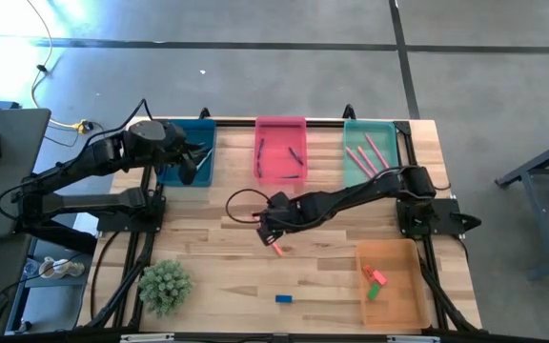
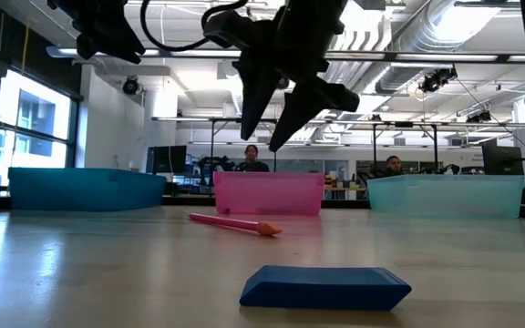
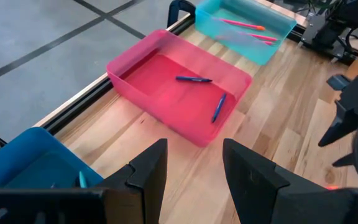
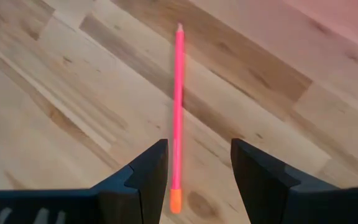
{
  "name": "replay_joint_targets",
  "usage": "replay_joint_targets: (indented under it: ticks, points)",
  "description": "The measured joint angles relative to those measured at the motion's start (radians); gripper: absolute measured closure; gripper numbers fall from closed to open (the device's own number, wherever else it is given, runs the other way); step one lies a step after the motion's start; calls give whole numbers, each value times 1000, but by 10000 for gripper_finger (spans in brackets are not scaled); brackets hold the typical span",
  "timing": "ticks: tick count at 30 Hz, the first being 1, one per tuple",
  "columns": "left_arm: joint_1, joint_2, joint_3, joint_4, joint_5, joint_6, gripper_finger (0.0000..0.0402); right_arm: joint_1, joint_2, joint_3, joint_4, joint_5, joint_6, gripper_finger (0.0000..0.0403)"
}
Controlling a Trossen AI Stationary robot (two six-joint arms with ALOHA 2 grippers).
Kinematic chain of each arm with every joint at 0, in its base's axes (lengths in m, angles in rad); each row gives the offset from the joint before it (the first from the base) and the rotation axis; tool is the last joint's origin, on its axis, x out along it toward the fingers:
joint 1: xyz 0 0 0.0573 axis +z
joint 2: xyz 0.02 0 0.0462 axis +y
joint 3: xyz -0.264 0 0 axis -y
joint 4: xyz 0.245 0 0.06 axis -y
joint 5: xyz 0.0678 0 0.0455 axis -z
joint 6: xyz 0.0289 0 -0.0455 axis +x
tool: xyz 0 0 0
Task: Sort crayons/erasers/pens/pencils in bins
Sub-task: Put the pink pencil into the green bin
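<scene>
A blue eraser (image 2: pixel 326 288) is lying nearest on the desk (image 1: pixel 217 276); beyond it the right pincer (image 4: pixel 194 180), fingers apart, is hanging over a pink pencil (image 4: pixel 178 112); lowering squarely astride its middle seems wise; farther off, the left pincer (image 3: pixel 194 180), apart, is waiting by the blue bin (image 1: pixel 201 167).

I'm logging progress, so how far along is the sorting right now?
Done: pens lie in the pink bin, pink sticks in the teal bin, three erasers in the orange bin. In hand: the open right gripper hovers over a pink pencil. Left: that pencil and the blue eraser.
</scene>
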State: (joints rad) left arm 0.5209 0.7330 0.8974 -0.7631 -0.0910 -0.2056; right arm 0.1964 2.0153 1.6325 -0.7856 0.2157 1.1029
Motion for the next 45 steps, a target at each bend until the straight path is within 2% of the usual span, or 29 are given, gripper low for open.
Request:
replay_joint_targets:
  ticks: [9, 15, 35, 41, 45]
  points:
    - [0, 6, 0, 0, -3, 0, 257, 27, 59, 1, 104, -10, -62, 236]
    - [0, 28, 0, -4, -3, 0, 257, 32, 105, -1, 114, -79, -30, 236]
    - [0, 60, -1, -5, 5, 0, 257, 40, 205, 4, 149, -94, 25, 237]
    - [0, 60, -1, -4, 4, 1, 257, 36, 207, 5, 95, -101, 88, 280]
    - [0, 60, -1, -4, 3, 4, 257, 20, 207, 4, 82, -150, 95, 317]
